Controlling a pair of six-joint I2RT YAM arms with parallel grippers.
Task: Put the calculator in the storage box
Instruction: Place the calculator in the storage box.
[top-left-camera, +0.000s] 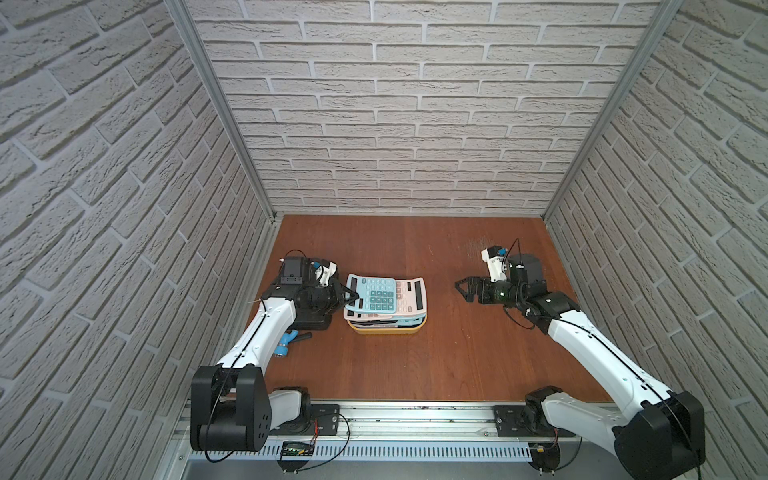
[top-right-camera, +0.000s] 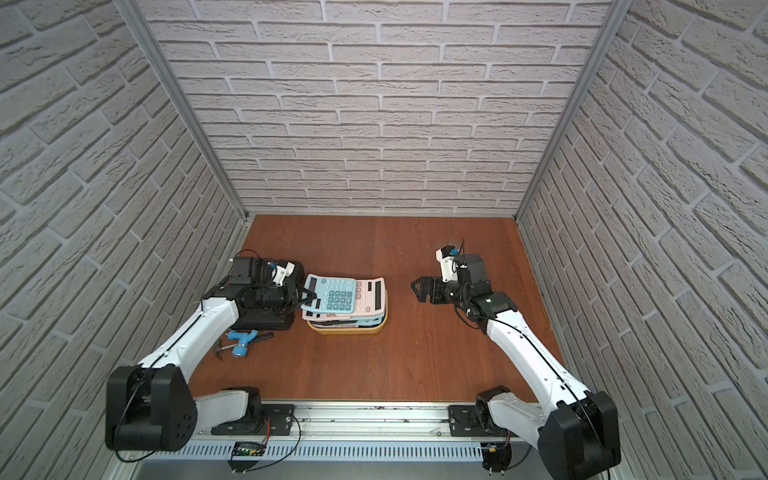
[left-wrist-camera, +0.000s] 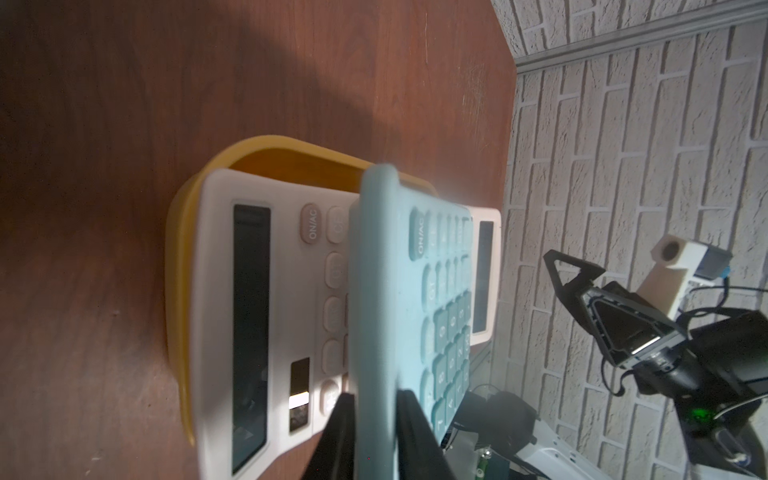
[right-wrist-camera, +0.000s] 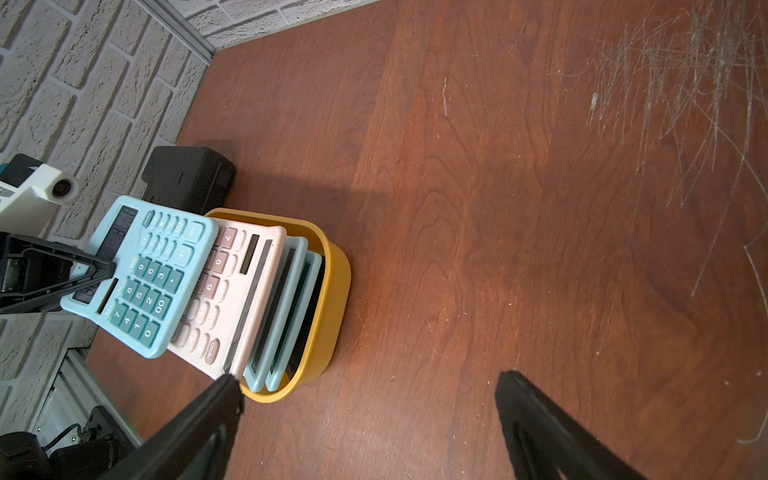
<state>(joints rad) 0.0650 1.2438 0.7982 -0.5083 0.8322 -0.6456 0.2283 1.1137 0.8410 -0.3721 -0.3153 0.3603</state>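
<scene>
A light blue calculator (top-left-camera: 372, 295) (top-right-camera: 332, 294) (right-wrist-camera: 145, 278) lies tilted on top of a pink calculator (top-left-camera: 409, 297) (right-wrist-camera: 232, 299), which rests on a stack of calculators in the yellow storage box (top-left-camera: 386, 331) (top-right-camera: 345, 330) (left-wrist-camera: 178, 257) (right-wrist-camera: 332, 299). My left gripper (top-left-camera: 353, 296) (top-right-camera: 314, 296) (left-wrist-camera: 376, 395) is at the blue calculator's left edge. Its two black fingers press against both faces of that edge. My right gripper (top-left-camera: 459, 286) (top-right-camera: 414, 286) (right-wrist-camera: 370, 376) hangs wide open over bare table to the right of the box, holding nothing.
A black hard case (top-right-camera: 266, 322) (right-wrist-camera: 187, 176) sits under my left wrist, just left of the box. A blue tool (top-right-camera: 241, 343) and a small hammer (top-right-camera: 220, 351) lie in front of it. Brick-patterned walls enclose the wooden table (top-left-camera: 415, 365) on three sides.
</scene>
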